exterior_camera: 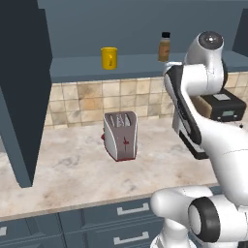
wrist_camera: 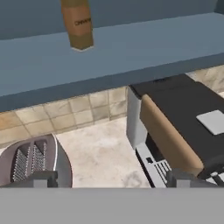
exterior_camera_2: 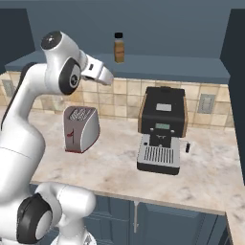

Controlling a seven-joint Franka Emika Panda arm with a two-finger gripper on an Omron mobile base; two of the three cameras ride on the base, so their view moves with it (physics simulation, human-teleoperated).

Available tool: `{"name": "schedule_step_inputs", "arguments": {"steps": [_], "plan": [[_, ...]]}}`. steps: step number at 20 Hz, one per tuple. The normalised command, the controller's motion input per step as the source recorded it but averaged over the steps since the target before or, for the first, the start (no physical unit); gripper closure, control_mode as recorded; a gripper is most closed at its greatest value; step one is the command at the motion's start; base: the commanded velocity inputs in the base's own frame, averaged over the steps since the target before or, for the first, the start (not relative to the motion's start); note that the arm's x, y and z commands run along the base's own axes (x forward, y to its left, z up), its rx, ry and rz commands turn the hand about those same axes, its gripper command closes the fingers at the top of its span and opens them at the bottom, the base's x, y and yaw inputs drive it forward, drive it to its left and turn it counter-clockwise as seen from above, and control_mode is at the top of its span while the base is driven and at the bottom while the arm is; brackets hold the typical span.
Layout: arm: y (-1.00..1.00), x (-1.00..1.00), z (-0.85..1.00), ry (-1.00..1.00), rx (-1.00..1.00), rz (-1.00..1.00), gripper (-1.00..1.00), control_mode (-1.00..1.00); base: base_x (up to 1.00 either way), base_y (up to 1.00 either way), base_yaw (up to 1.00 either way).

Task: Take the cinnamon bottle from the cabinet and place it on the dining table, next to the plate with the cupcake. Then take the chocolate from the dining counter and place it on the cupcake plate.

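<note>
The bottle (exterior_camera_2: 119, 47) stands upright on the open cabinet shelf (exterior_camera: 87, 68), above the tiled wall, well apart from a yellow cup (exterior_camera: 109, 58) further along the same shelf. Below, on the surface (exterior_camera_2: 115, 162), sit a toaster (exterior_camera_2: 81, 128) and a coffee machine (exterior_camera_2: 161, 129). The tool (wrist_camera: 114, 179) is raised in front of the shelf, lower than the bottle and not yet near it; its 2 tips sit wide apart at the bottom of the hand view, so it looks spread and empty. The step in hand seems to be the reach for the bottle. To do it well, the tool probably should rise until the bottle body sits between the tips, go in level over the shelf lip, and close on the body below the dark cap. Pushing in too low risks striking the shelf edge; closing off-centre could tip the bottle.
</note>
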Motion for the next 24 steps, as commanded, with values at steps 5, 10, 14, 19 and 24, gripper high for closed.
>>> {"name": "schedule_step_inputs", "arguments": {"steps": [5,10,14,19,24], "plan": [[-0.04,0.66,0.86,-0.22,0.00,-0.04,-1.00,-1.00,0.00,0.00,0.00],[-0.20,0.73,0.17,-0.04,0.01,0.00,-1.00,-1.00,0.00,0.00,0.00],[-0.12,0.84,0.00,0.00,0.01,0.06,-1.00,-1.00,0.00,0.00,0.00],[0.00,0.83,0.00,0.03,0.00,0.07,-1.00,-1.00,0.00,0.00,0.00],[-0.01,0.57,0.00,0.02,0.00,0.02,-1.00,-1.00,0.00,0.00,0.00]]}}
